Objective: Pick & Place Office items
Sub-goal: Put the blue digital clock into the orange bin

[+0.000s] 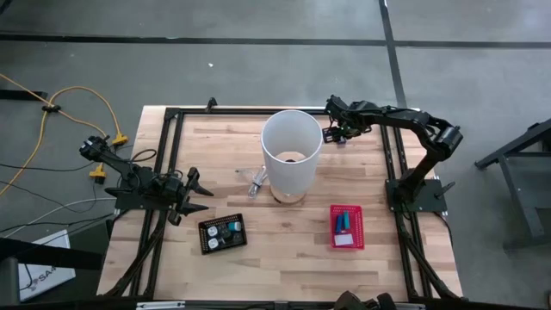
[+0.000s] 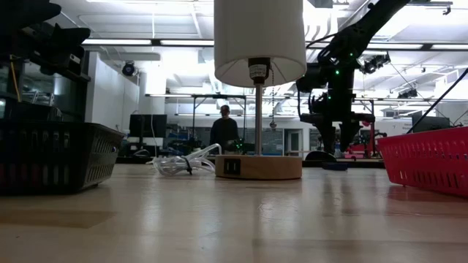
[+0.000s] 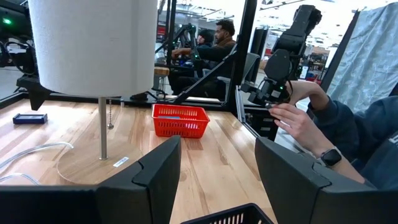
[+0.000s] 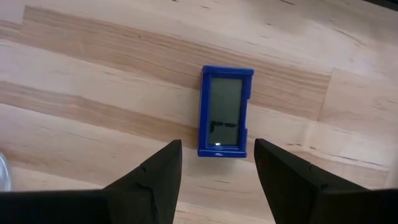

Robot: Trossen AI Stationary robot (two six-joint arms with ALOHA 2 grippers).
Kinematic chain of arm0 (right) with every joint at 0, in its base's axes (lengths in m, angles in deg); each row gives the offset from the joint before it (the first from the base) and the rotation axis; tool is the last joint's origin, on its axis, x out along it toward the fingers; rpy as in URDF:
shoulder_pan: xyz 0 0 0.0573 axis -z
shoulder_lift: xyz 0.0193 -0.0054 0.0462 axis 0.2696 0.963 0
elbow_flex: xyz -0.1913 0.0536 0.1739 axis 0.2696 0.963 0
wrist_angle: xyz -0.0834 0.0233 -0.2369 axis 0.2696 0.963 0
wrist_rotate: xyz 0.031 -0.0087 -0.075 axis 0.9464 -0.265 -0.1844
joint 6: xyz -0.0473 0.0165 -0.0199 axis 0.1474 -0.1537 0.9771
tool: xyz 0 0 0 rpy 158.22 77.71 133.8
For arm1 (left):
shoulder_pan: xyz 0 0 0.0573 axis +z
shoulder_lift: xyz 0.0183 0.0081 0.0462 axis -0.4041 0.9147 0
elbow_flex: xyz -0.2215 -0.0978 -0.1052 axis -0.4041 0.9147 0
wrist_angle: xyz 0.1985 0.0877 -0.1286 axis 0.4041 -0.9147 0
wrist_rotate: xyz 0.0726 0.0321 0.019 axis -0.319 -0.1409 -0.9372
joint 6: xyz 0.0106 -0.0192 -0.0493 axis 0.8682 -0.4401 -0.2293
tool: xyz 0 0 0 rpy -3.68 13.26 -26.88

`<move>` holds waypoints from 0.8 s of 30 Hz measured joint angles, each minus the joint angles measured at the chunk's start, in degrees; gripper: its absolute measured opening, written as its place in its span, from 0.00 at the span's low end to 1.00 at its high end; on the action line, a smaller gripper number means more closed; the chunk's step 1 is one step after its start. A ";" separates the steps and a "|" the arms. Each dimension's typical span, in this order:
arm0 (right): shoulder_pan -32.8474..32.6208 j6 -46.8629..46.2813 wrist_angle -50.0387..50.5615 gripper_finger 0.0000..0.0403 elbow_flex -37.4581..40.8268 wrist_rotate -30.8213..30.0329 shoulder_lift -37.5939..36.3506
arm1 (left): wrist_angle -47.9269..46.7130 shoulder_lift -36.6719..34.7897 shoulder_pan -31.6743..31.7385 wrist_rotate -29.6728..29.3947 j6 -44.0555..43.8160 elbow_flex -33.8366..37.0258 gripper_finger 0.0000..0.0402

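Observation:
A small blue flat device with a grey screen (image 4: 225,112) lies face up on the wood near the table's far edge (image 1: 339,139), right of the lamp. My right gripper (image 4: 217,149) hovers above it, open and pointing down, one finger on either side of its near end, touching nothing. In the low view that gripper (image 2: 335,139) hangs over the device (image 2: 336,166). Small teal, white and black pieces lie in the black tray (image 1: 203,234). A teal piece and a white block (image 1: 345,240) lie in the red basket (image 1: 358,226). My left gripper (image 1: 196,194) waits open at the table's left side.
A lamp with a white shade (image 1: 291,155) stands mid-table on a round wooden base (image 2: 257,166), its clear cable (image 1: 256,181) coiled to its left. A person's hand and sleeve (image 3: 298,121) are beyond the table's near edge, towards the right corner. Bare wood lies between tray and basket.

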State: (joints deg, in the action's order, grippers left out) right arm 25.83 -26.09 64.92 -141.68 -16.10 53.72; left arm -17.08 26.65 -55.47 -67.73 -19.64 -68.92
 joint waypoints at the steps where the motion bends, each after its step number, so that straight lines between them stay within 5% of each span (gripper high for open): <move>1: -0.01 0.00 0.00 0.47 0.03 0.00 0.00 | 0.00 -0.01 0.01 0.00 -0.01 0.00 0.50; 24: 0.33 1.14 -5.35 0.47 3.82 1.33 0.02 | 0.00 -0.01 0.00 0.00 -0.02 0.00 0.50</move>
State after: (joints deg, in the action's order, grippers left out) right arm 26.16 -24.95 59.56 -137.86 -14.77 53.74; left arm -17.08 26.63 -55.47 -67.73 -19.66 -68.92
